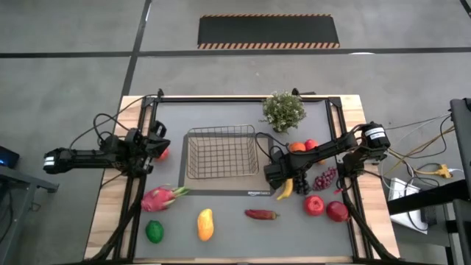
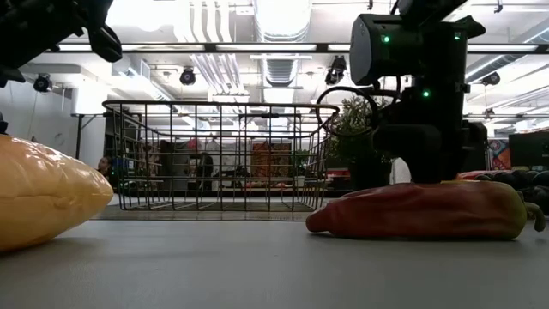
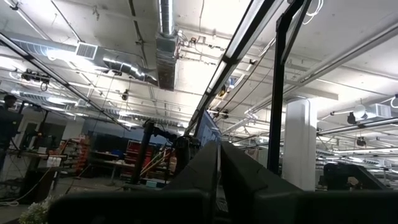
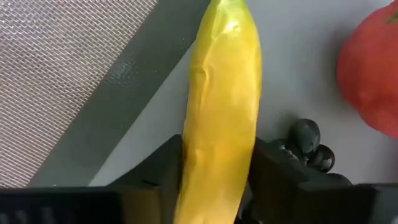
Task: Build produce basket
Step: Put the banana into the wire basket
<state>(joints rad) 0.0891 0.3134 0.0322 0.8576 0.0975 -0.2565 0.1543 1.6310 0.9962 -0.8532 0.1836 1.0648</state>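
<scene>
Jaws of the right gripper (image 4: 217, 180) sit on either side of the banana (image 4: 224, 106), pressed against its lower half in the right wrist view, so the fruit looks gripped, though I cannot tell whether it has left the counter (image 1: 235, 228). In the high view the banana (image 1: 285, 190) lies just right of centre, near the lower right corner of the basket (image 1: 221, 153), with the grapes (image 1: 324, 179) just to its right.

To do this well, I judge the grip should stay firm near the fruit's middle so the long banana does not swing, then lift clear above the wire rim before travelling left, and release low over the basket floor. The basket holds nothing as yet.

From the right edge of the high view, the right arm reaches inward and left, its wrist bent down over the fruit. At the left edge of that view the left gripper (image 1: 157, 142) waits with its jaws closed, empty, pointing up toward the ceiling.
</scene>
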